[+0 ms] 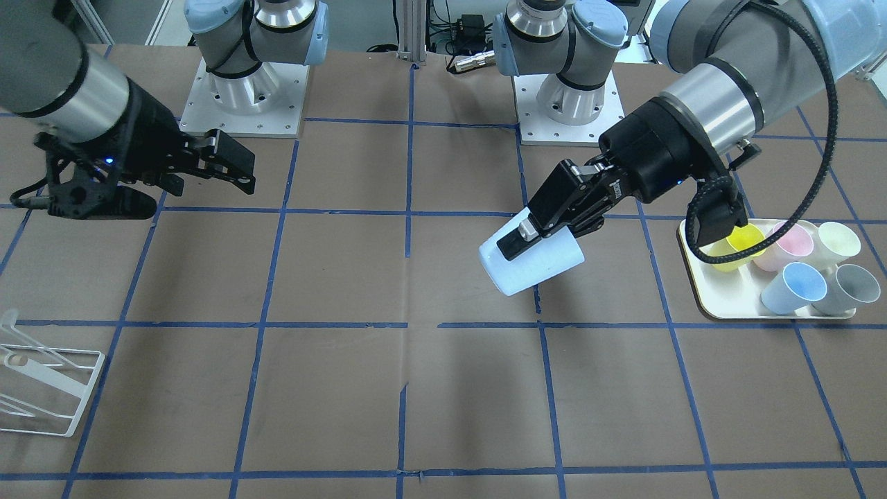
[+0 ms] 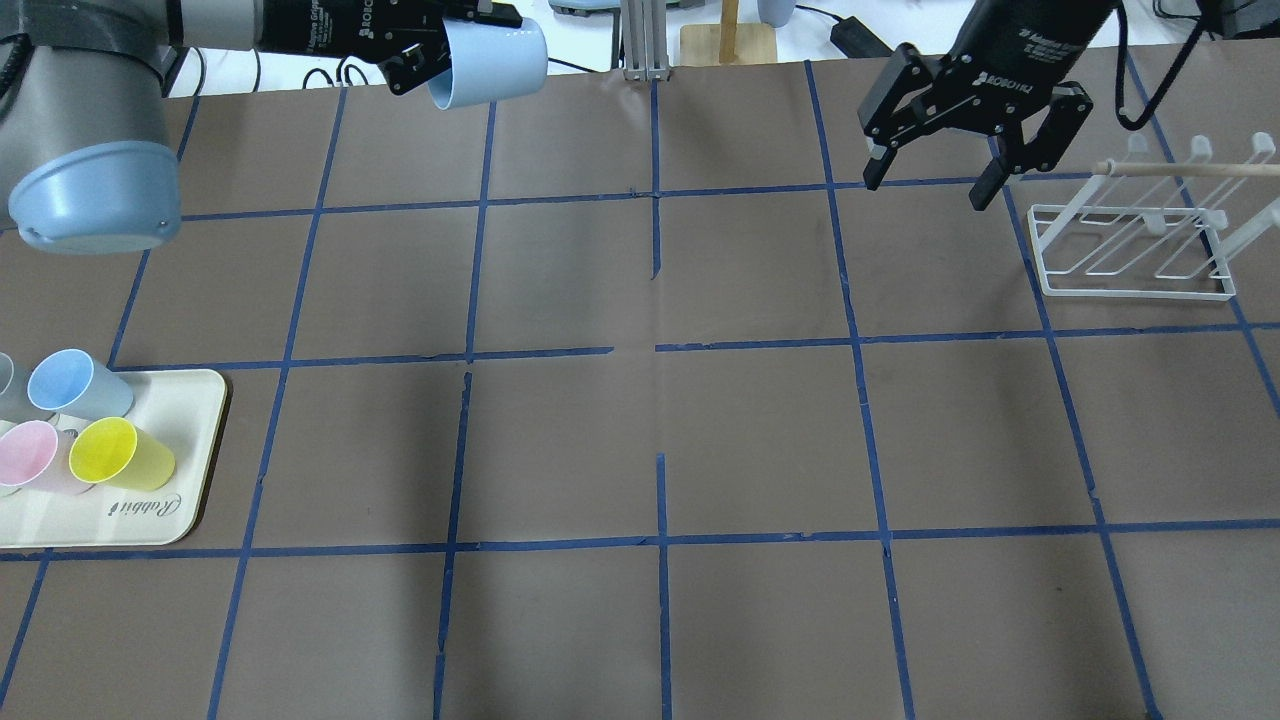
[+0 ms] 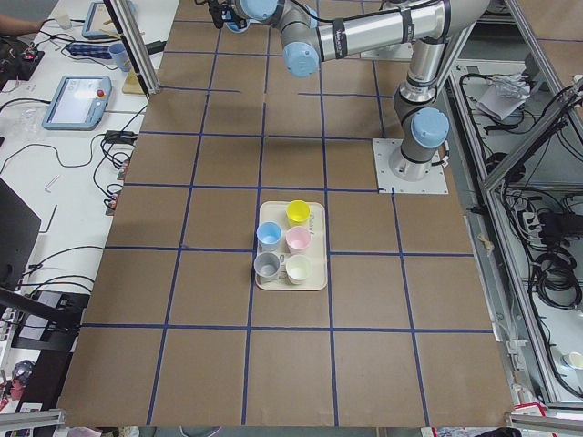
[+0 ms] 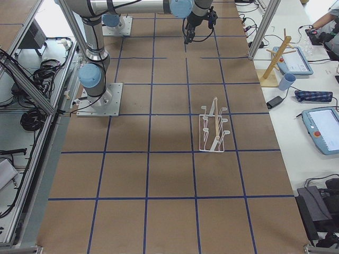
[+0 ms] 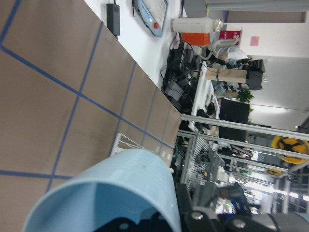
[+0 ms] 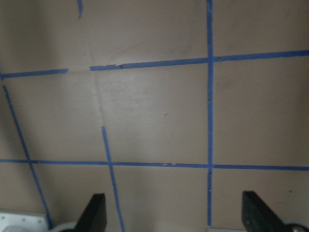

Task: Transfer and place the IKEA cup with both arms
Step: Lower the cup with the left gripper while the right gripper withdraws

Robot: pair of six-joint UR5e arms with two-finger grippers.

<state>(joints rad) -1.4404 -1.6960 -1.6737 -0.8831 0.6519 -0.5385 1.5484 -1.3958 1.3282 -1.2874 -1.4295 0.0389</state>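
My left gripper (image 1: 521, 238) is shut on the IKEA cup (image 1: 532, 262), a pale light-blue tumbler. It holds the cup tilted in the air above the table's middle, rim toward the robot's left. The cup also shows in the overhead view (image 2: 492, 62) and fills the bottom of the left wrist view (image 5: 111, 193). My right gripper (image 1: 208, 177) is open and empty, in the air some way from the cup. It shows in the overhead view (image 2: 928, 185) next to the rack, and its fingers (image 6: 94, 215) stand wide apart in the right wrist view.
A cream tray (image 1: 721, 305) on the robot's left holds a second light-blue cup (image 1: 793, 287), a grey (image 1: 849, 287), a yellow (image 1: 741, 242), a pink (image 1: 786, 246) and a cream cup (image 1: 835, 242). A white wire rack (image 2: 1130, 250) stands on the robot's right.
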